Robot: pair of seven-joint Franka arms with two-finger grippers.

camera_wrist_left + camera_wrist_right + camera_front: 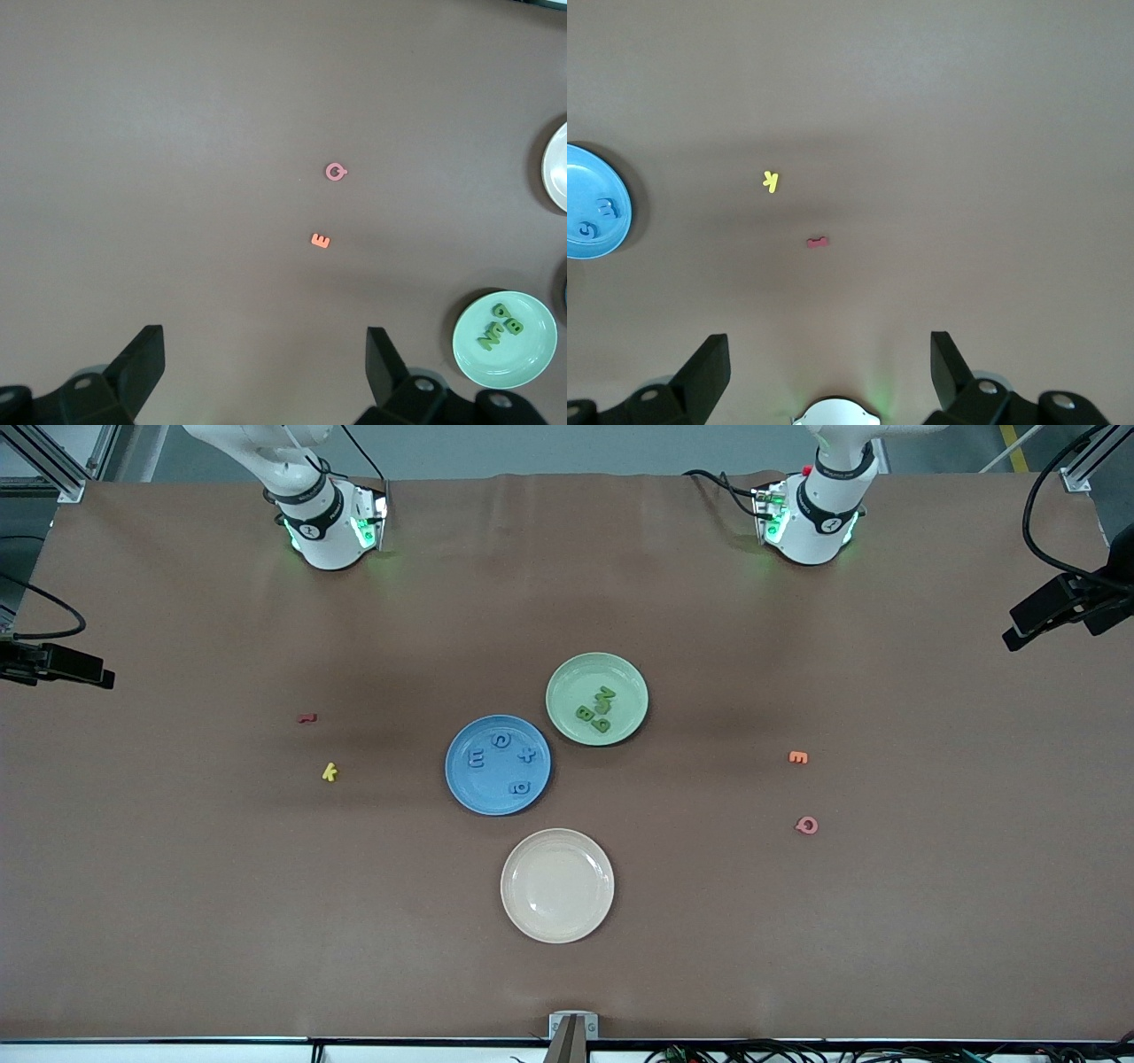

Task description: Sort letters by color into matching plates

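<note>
Nearest the front camera lies the cream plate (557, 885), which holds nothing. Farther from the camera sits the blue plate (497, 764), which carries four blue letters (502, 763), spread apart across its floor. Farther again, just beside the blue plate and toward the left arm's end, sits the pale green plate (596, 698), which carries the green letters (595, 706), bunched together near its middle. No blue or green letter lies on the bare table, so the sorting appears complete and no transfer appears to be left. Four letters of other colors remain on the cloth: a yellow letter (330, 771) and a red letter (306, 717) toward the right arm's end, and an orange letter (797, 757) and a pink letter (806, 825) toward the left arm's end; none belongs to either colored plate. The left gripper (266, 376) hangs high over the table at its own end, above the orange and pink letters, jaws spread wide and holding nothing. The right gripper (830, 376) hangs likewise over the yellow and red letters, jaws released and unloaded; both arms wait. The green letters overlap, so an exact count cannot be confirmed. In the front view both grippers are visible at the side edges, though both arms run out of the picture. The right wrist view cuts off most of the blue plate.
</note>
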